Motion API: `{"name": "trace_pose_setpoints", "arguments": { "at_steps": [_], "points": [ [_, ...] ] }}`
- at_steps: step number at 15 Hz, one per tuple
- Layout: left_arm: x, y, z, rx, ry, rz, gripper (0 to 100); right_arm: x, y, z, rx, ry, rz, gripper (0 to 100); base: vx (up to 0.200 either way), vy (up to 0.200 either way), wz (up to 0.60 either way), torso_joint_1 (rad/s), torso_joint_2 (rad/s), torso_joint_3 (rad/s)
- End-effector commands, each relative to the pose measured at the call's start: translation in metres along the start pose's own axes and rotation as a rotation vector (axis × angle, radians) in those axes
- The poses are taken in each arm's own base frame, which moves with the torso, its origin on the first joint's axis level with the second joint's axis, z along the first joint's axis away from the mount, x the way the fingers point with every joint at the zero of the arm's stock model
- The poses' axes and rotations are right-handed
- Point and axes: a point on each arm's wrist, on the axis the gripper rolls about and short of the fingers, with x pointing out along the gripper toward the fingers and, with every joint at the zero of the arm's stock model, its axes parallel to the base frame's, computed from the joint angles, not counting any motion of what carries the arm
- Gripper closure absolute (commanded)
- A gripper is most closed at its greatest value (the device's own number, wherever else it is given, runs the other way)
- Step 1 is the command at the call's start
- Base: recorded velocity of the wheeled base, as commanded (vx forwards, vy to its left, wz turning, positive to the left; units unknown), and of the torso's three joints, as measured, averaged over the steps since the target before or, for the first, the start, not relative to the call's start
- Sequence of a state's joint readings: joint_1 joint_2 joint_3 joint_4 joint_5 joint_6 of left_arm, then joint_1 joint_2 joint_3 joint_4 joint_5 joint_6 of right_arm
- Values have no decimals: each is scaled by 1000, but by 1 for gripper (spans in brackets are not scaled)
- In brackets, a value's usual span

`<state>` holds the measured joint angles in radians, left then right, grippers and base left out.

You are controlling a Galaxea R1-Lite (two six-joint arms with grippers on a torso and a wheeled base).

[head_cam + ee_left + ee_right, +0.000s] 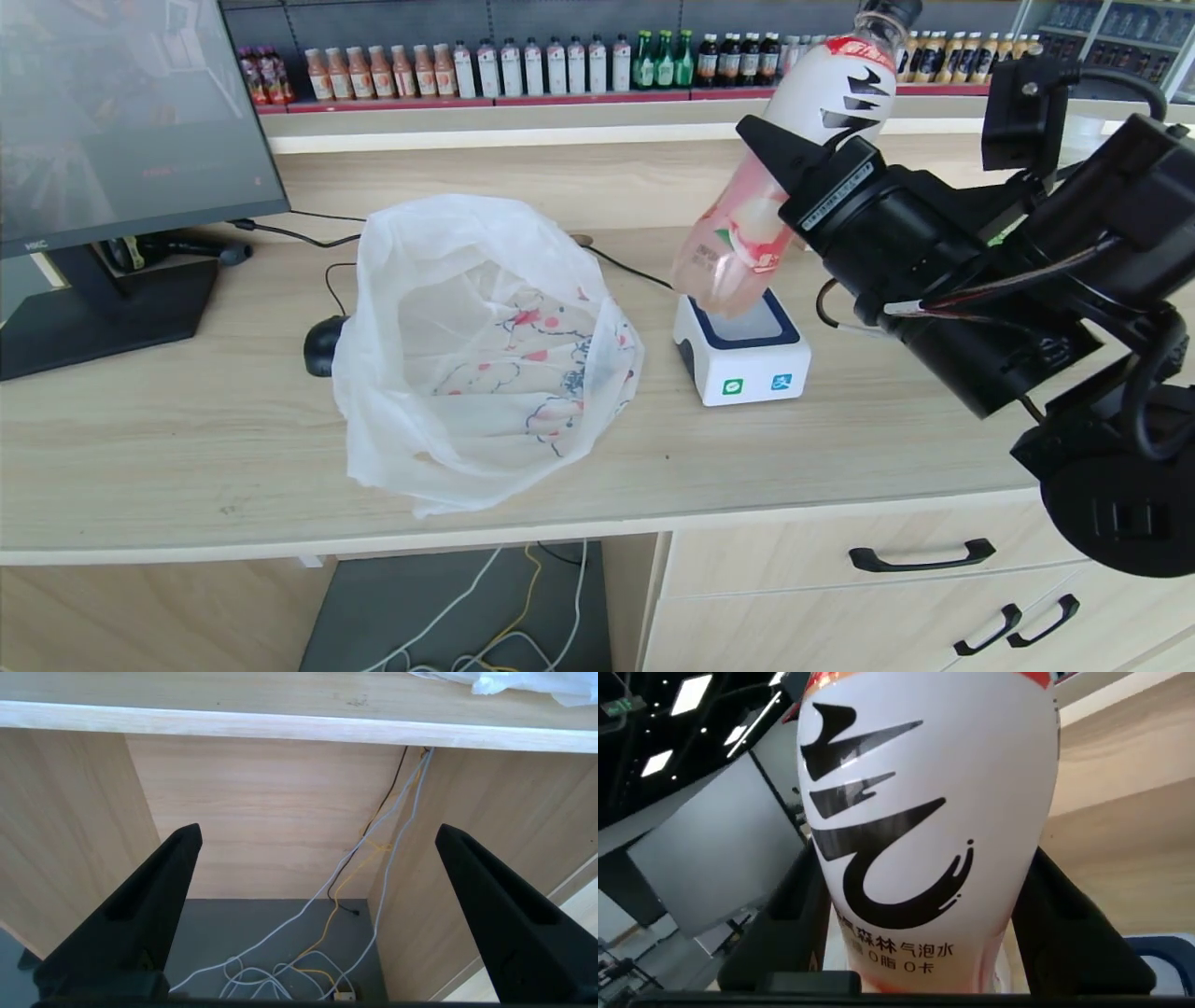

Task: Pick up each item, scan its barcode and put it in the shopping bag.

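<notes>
Right claw point(789, 173): I've got it clamped on the bottle point(747, 243), which is tilted with its base just over the scanner point(747, 359) for a barcode read.
Left claw point(318, 835): spread wide, sitting below the surface point(280, 714) edge.
Shopping bag point(392, 243): mouth open beside the scanner, ready for the bottle.

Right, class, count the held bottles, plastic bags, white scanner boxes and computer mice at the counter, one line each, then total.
Held bottle: 1
Plastic bag: 1
White scanner box: 1
Computer mouse: 1
Total: 4
</notes>
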<state>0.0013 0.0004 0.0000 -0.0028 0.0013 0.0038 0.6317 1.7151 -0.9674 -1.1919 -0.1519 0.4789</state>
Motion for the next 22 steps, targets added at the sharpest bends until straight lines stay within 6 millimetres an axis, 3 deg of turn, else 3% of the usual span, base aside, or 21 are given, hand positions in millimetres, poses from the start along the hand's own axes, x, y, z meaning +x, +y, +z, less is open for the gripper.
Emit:
{"name": "trace_pose_setpoints", "arguments": {
  "at_steps": [1,5,12,22],
  "points": [
    [0,0,0,1,-1,1,0,0,0,1,87,-14,-14,100,0,0,0,0,0,0],
    [0,0,0,1,-1,1,0,5,-16,-8,225,-24,-86,100,0,0,0,0,0,0],
    [0,0,0,1,-1,1,0,20,-34,-35,235,15,-130,100,0,0,0,0,0,0],
    [0,0,0,1,-1,1,0,25,-47,-29,307,-22,-155,100,0,0,0,0,0,0]
  ]
}}
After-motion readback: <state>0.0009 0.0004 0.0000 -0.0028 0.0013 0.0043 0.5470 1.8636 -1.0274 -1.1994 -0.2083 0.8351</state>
